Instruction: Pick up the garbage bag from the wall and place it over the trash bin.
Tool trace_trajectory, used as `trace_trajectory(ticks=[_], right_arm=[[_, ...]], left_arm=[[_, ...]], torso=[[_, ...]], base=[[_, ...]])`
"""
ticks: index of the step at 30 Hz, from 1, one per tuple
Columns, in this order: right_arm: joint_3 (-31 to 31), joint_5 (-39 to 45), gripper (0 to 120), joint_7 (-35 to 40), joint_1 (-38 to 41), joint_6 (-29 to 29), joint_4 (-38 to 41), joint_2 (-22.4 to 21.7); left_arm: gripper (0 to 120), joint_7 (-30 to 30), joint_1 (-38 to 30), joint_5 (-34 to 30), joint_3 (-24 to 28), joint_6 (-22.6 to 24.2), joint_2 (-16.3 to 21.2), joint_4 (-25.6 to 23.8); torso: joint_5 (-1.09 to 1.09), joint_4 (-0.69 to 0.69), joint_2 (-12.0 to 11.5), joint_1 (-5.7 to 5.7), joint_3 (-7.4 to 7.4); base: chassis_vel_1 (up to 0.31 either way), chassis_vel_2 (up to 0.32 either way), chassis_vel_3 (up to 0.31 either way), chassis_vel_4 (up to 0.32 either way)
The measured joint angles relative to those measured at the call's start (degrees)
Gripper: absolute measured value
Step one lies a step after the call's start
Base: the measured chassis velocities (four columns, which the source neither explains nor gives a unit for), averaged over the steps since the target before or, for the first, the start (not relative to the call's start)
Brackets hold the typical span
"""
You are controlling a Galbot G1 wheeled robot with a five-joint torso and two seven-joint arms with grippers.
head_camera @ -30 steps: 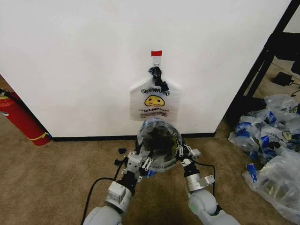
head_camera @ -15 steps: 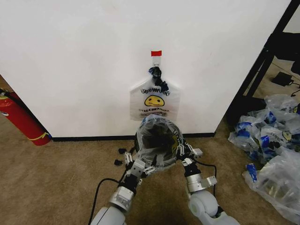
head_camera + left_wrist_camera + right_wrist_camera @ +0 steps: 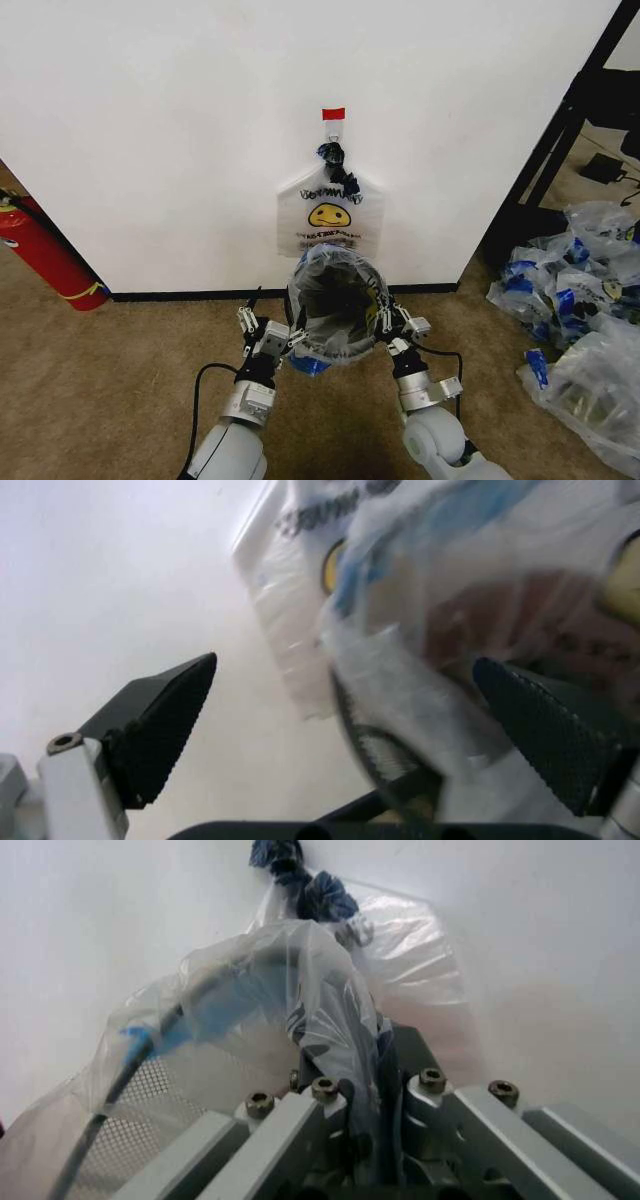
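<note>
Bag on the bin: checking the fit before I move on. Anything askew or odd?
Slightly. The bag covers the bin, but a blue-patched fold hangs loose on its left side, by the open left gripper. The right gripper pinches the opposite edge.

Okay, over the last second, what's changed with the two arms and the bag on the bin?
The left gripper has let go of the garbage bag and drawn back to the robot's left; its jaws now stand open beside the trash bin. The right gripper stays shut on the bag's edge on the bin's other side. The bag stays draped over the bin, and the second smiley bag stays hanging on the wall.
</note>
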Motion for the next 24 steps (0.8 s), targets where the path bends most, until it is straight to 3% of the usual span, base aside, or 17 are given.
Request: trace_trajectory(ticks=[12,24], right_arm=[[-1.44,-3.53,2,6.34,-0.7,-0.29,2.38,1.71],[-1.2,-4.93,2,6.37,-0.69,0.01,2.08,1.59]], left_arm=[[100,-3.78,-0.23,11.11,-0.33,0.49,-5.1,5.69],[100,-5.44,-0.72,13.03,-1.77,1.26,-5.34,5.52]], torso=[[-0.01,0.0,0.0,0.0,0.0],[-0.01,0.0,0.0,0.0,0.0]], base=[[0.0,0.0,0.0,0.0],[0.0,0.0,0.0,0.0]])
